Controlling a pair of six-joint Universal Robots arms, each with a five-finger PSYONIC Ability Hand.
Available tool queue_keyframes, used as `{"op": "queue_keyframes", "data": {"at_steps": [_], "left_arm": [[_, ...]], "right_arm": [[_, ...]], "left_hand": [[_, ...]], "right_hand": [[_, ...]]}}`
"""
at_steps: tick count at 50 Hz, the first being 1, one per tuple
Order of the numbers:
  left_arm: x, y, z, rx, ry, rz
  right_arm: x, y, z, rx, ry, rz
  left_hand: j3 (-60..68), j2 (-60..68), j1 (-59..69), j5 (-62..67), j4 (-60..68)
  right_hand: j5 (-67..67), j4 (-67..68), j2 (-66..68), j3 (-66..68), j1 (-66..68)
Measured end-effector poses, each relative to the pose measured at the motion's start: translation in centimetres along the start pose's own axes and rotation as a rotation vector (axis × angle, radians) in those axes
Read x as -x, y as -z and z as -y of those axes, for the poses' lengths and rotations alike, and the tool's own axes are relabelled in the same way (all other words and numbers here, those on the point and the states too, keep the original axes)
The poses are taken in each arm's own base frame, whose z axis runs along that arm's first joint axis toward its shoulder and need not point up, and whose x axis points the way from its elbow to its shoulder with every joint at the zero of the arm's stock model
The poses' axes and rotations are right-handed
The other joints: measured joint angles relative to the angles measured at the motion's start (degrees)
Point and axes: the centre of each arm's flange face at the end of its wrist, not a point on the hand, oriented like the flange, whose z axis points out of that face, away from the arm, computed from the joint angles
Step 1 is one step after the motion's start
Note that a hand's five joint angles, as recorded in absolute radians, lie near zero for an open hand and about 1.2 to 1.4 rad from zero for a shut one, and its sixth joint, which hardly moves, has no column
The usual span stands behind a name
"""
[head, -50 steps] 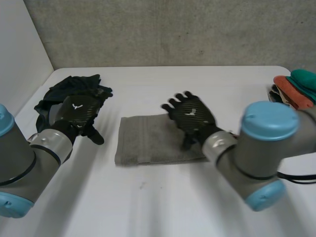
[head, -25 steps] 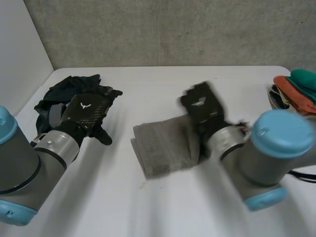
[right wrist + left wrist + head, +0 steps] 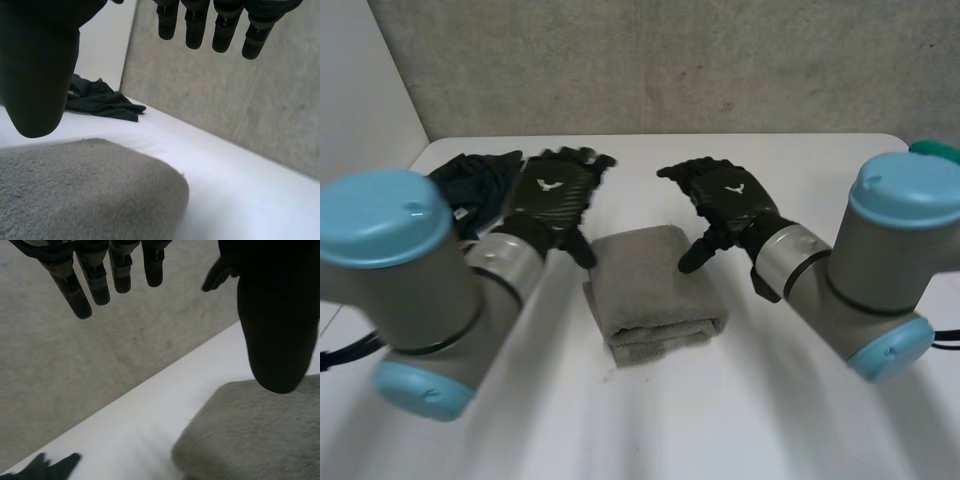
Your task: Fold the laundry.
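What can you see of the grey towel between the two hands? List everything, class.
The grey towel looks like soft terry cloth, folded into a thick, roughly square bundle. Its far edge is a rounded fold; layered edges show at its near side. It lies flat on the white table, between the open left hand and open right hand. Each thumb is close over it; contact cannot be told.

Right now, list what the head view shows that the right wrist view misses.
Head view adds: the left hand beside the towel, and a green cloth at the table's right edge. Right wrist view adds: the palm side of the right hand's straight fingers. Shared: the folded grey towel and the dark clothes pile.
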Motion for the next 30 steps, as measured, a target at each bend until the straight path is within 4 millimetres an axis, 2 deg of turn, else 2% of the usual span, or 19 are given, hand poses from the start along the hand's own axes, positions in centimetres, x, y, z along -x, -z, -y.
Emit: {"op": "queue_keyframes", "data": {"at_steps": [3,6,8,10,11,13,18,22,27,30], "left_arm": [[-1.6,-1.0,-0.7,0.019,-0.006,-0.027],[-3.6,-2.5,-2.5,0.068,-0.017,-0.054],[-4.2,-3.3,-3.9,0.110,-0.026,-0.055],[-4.4,-3.5,-4.6,0.134,-0.030,-0.052],[-4.5,-4.0,-6.1,0.192,-0.038,-0.039],[-4.3,-4.2,-7.7,0.265,-0.047,-0.024],[-3.3,-3.7,-9.5,0.407,-0.059,-0.005],[-2.5,-3.3,-9.2,0.456,-0.055,0.002],[-0.8,-2.7,-5.3,0.390,-0.030,0.006],[0.1,-2.3,-1.7,0.290,-0.015,-0.002]], "right_arm": [[-1.0,-0.6,-0.5,0.052,-0.037,-0.005],[-1.8,-1.6,-2.0,0.144,-0.059,-0.004],[-2.1,-2.3,-3.3,0.212,-0.061,0.000],[-2.1,-2.6,-3.9,0.241,-0.058,0.002],[-2.3,-3.0,-5.1,0.300,-0.049,0.004],[-2.4,-3.3,-6.4,0.360,-0.028,0.003],[-2.7,-3.4,-7.4,0.424,0.057,-0.019],[-2.8,-3.1,-6.7,0.420,0.149,-0.041],[-1.7,-2.1,-3.5,0.308,0.350,-0.075],[-0.3,-1.1,-1.5,0.199,0.460,-0.094]], "left_hand": [[0.00,0.00,0.00,0.00,0.00],[0.00,0.00,0.00,0.00,0.00],[0.00,0.00,0.00,-0.01,0.00],[0.00,0.00,0.00,0.00,0.00],[0.00,0.00,0.00,-0.01,0.00],[0.00,0.00,0.00,0.00,0.00],[0.00,0.00,0.00,-0.01,0.00],[0.00,0.00,-0.91,-0.01,0.00],[0.00,0.00,-0.91,-0.01,0.00],[0.00,0.00,-0.91,-0.01,0.00]], "right_hand": [[0.00,0.00,0.00,0.00,0.00],[0.00,0.00,0.00,0.00,0.00],[0.00,0.00,0.00,0.00,0.00],[0.00,0.00,0.00,0.00,0.00],[0.00,0.00,0.00,0.00,0.00],[0.00,0.00,0.00,0.00,0.00],[0.00,0.00,-0.05,0.00,-0.24],[0.00,-0.01,-0.36,0.00,-1.09],[-0.05,0.00,-0.36,0.00,-1.09],[-0.05,0.00,-0.36,0.00,-1.09]]}}
